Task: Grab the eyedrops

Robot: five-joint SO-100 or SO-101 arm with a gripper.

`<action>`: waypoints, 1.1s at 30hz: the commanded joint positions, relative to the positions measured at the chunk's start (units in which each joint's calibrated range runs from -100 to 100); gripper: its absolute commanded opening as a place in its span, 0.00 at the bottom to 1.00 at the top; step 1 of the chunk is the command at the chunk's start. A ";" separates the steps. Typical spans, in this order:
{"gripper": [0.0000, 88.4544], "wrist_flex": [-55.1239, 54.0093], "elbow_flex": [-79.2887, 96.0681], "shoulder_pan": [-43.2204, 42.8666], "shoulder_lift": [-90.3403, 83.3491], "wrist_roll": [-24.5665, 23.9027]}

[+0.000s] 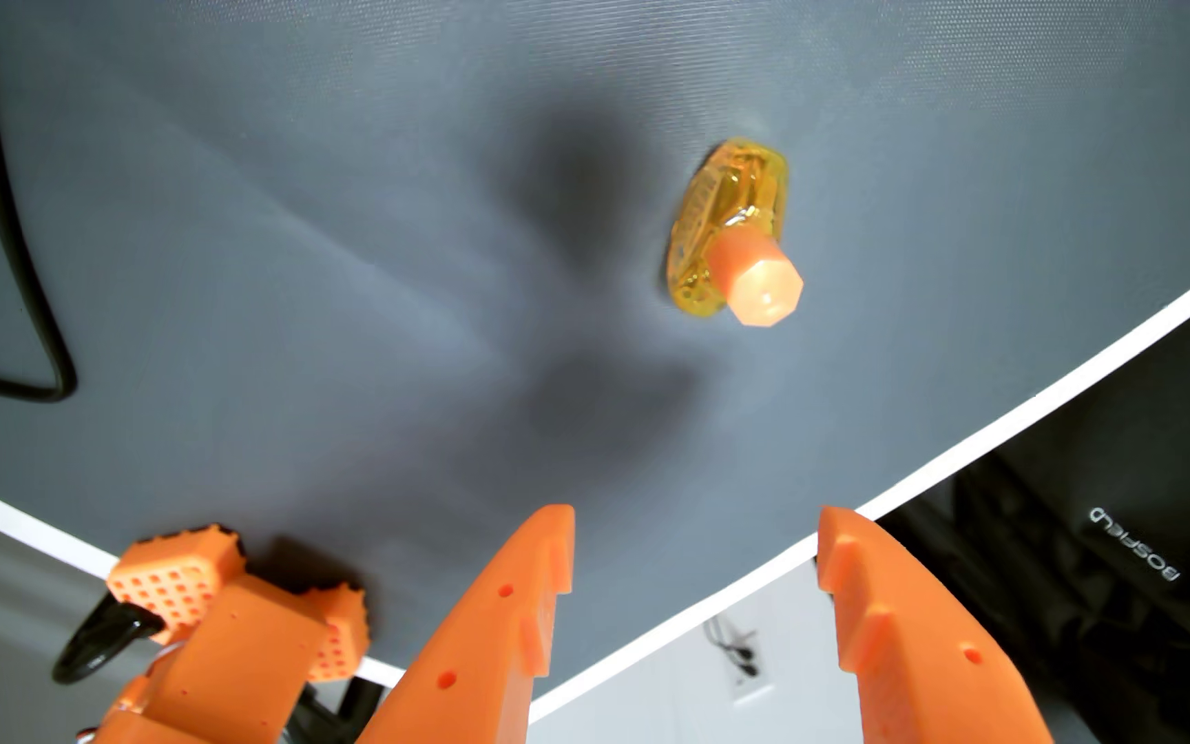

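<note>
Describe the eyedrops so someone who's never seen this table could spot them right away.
Find the grey mat in the wrist view. Near its middle stands a small translucent amber bottle, the eyedrops, apart from the open claw. Its pale orange hexagonal cap sets it apart.

From my remote seat I see a dark grey mat (291,250) with white edging, black cable (2,214) at nine o'clock, black bag (1114,544) at four o'clock, lettering unreadable.
</note>
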 commanded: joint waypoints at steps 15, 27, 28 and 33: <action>0.31 1.15 -19.95 0.38 20.40 -0.75; 0.31 -2.66 -19.77 0.38 26.43 -0.80; 0.31 -2.83 -19.77 0.38 26.52 -0.80; 0.31 -3.09 -19.41 0.38 27.11 -1.84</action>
